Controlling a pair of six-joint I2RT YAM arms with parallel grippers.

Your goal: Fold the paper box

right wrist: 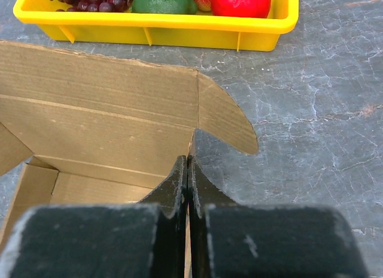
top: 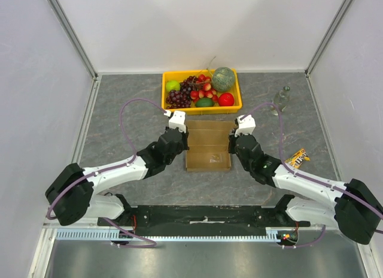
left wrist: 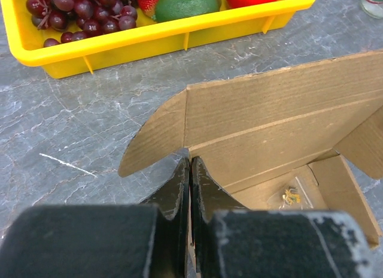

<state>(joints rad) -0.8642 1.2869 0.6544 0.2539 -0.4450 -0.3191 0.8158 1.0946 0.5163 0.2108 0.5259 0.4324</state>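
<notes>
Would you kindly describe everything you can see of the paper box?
The paper box is brown corrugated cardboard, half-folded, open-topped, on the grey table before the yellow crate. Its rear panel stands raised, a rounded flap at each end. The left end effector and right end effector each pinch a side wall.

A yellow plastic fruit crate (top: pixel 201 109) sits at the far side of the grey marble-patterned desk (top: pixel 119 98). Inside it lie a bunch of dark purple grapes (top: pixel 178 98) at the left front, a green apple (top: pixel 172 85) behind them, red strawberries (top: pixel 204 90) in the middle, a grey-green netted melon (top: pixel 223 79) at the back right, a round red fruit (top: pixel 225 99) at the right front and a dark green oval fruit (top: pixel 204 102) beside it. A small clear bottle (top: pixel 281 99) stands right of the crate. A yellow-and-black snack packet (top: pixel 298 158) lies nearer, by the right edge.
</notes>
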